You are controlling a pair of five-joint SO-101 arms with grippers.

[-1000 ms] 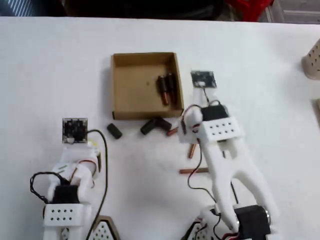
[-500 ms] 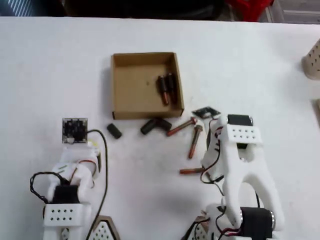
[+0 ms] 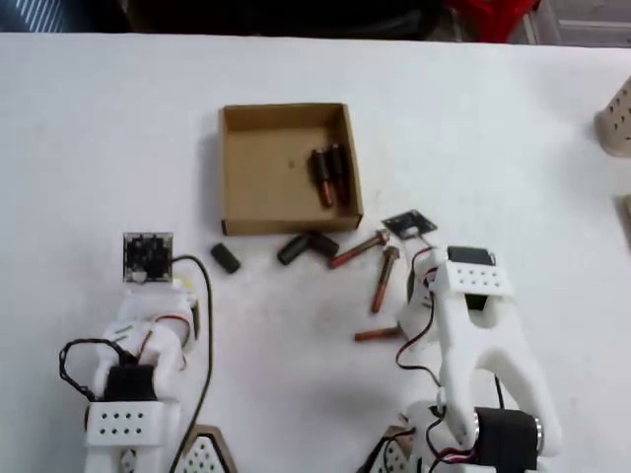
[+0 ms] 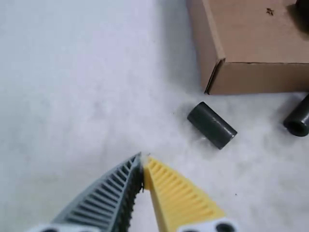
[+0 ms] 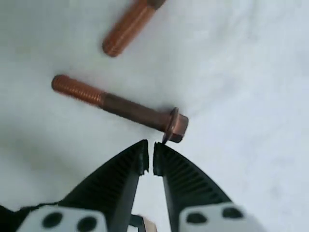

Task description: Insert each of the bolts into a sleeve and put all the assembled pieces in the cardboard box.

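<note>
The cardboard box (image 3: 276, 168) stands open at mid-table, two sleeved bolts (image 3: 328, 175) lying by one of its walls. In front of the box lie one black sleeve (image 3: 226, 259) (image 4: 211, 125) and two more sleeves (image 3: 306, 246) touching each other. Three copper bolts are loose: one (image 3: 357, 249) beside those sleeves, one (image 3: 384, 279) nearer, one (image 3: 379, 335) (image 5: 120, 104) nearest. My right gripper (image 5: 149, 151) is shut and holds nothing, its tips just short of that nearest bolt's head. My left gripper (image 4: 142, 162) is shut with nothing in it, a short way from the single sleeve.
The left arm (image 3: 128, 394) sits at the near left and the right arm (image 3: 473, 325) at the near right. A pale perforated block (image 3: 616, 118) stands at the far right edge. Bare white table lies to the left of and beyond the box.
The right arm has drawn back from the box toward the near edge, uncovering the bolts it hid. The left arm has not moved.
</note>
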